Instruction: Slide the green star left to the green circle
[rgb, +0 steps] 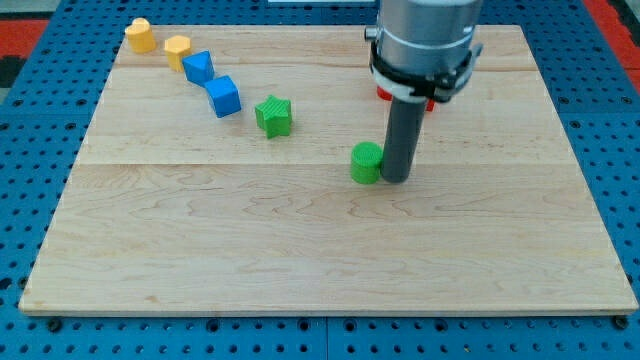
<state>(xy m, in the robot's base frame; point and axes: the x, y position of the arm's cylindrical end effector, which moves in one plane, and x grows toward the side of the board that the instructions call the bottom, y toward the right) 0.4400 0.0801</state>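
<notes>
Green star (272, 115) was located toward the worktop's (300, 260) left edge from the end effector's tip (395, 180), which grasped nothing, just beside the green circle (366, 162).

Nothing readable anywhere, tbh; no labels, brands, numbers or signs on the bench (300, 250); none on the coloured blocks either; same for the grey arm housing (425, 40); just plain surfaces, no print to make out.

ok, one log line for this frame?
my tip: touching green circle, its right | green star: upper left, apart | task: not done
</notes>
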